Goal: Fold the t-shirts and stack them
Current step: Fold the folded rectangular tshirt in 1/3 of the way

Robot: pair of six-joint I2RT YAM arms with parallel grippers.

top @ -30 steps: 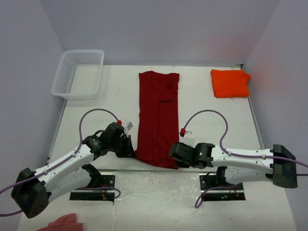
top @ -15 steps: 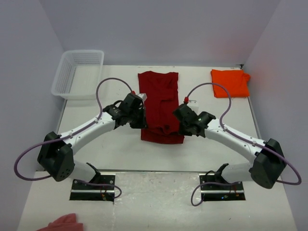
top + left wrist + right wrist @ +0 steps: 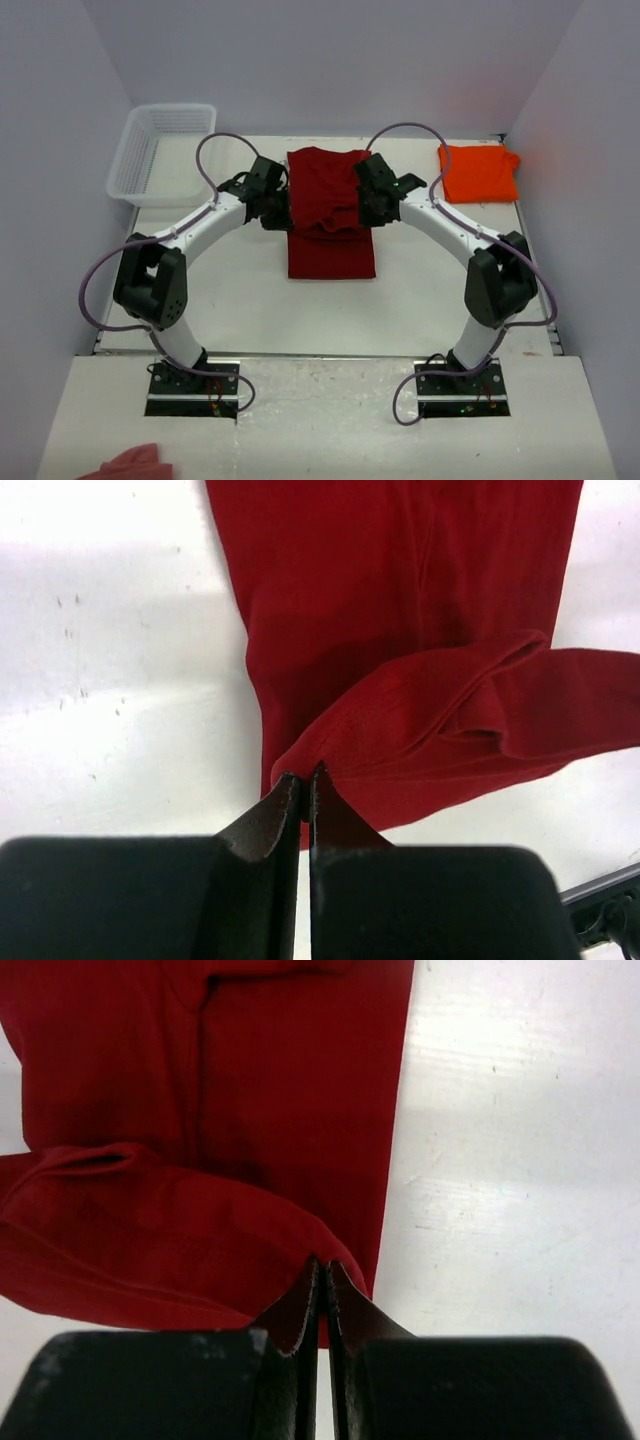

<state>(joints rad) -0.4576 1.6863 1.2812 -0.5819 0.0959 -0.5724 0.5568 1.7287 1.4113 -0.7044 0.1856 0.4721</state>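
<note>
— Where is the red shirt found?
— At the middle of the table, with its near part doubled back over the far part. The left corner of the raised edge is pinched tight in the left gripper, and the right corner in the right gripper.
— And the orange shirt?
— It is seen folded at the far right corner, well apart from the red one.
— What room is left?
— Bare table is seen on both sides of the red shirt and before its near edge. A basket is set at the far left corner. A pink cloth is seen at the near left.
</note>
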